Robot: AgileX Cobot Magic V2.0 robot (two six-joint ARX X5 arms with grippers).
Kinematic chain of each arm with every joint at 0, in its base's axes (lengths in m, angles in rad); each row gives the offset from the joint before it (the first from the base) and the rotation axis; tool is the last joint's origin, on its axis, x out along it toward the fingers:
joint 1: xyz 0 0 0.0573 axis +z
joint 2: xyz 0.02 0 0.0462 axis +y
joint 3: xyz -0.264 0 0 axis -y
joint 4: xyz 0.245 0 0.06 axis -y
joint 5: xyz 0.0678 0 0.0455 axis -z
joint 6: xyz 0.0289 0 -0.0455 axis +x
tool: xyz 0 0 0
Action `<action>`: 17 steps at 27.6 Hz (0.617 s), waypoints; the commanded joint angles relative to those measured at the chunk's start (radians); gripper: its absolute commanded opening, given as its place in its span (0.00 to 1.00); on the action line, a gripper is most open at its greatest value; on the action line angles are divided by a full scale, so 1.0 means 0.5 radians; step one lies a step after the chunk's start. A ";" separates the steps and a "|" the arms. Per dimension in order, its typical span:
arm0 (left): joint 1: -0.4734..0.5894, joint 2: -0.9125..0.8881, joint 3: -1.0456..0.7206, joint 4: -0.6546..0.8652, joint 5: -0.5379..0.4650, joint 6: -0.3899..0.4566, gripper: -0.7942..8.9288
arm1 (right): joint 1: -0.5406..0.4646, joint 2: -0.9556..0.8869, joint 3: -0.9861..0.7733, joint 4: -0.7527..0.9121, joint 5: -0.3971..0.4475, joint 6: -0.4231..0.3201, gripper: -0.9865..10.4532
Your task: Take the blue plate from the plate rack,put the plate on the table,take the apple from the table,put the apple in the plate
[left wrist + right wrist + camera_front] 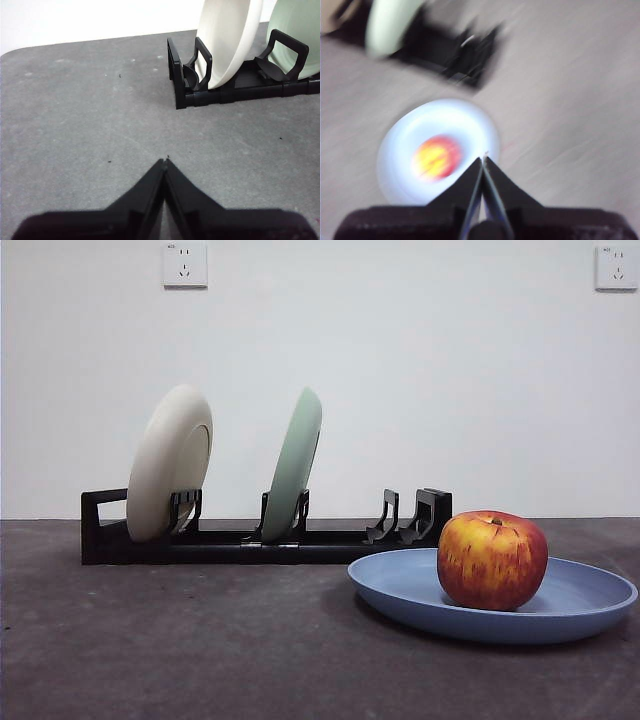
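Observation:
The red and yellow apple point(492, 559) sits in the blue plate point(400, 586), which lies flat on the dark grey table point(180, 640) at the front right, just in front of the black plate rack point(110, 538). In the blurred right wrist view the apple point(436, 157) lies in the plate point(395, 155), with the rack point(450, 55) beyond. My right gripper point(483, 161) is shut and empty, high above the plate's edge. My left gripper point(164, 162) is shut and empty above bare table, short of the rack's end point(182, 87). Neither gripper shows in the front view.
A cream-white plate point(168, 460) and a pale green plate point(293, 465) stand upright in the rack's left and middle slots; both show in the left wrist view point(227, 35) point(295, 25). The rack's right holders point(410, 515) stand bare. A white wall rises behind.

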 commanded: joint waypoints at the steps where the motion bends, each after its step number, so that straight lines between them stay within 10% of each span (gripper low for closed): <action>1: 0.004 0.006 -0.018 0.016 -0.001 -0.015 0.08 | -0.129 -0.150 -0.096 0.323 -0.039 -0.333 0.09; 9: 0.004 0.007 -0.018 0.017 -0.001 -0.015 0.08 | -0.855 -0.934 -1.459 1.939 -0.352 -0.354 0.09; 17: 0.004 0.007 -0.018 0.017 -0.001 -0.015 0.08 | -1.019 -1.456 -2.424 2.483 -0.349 -0.330 0.09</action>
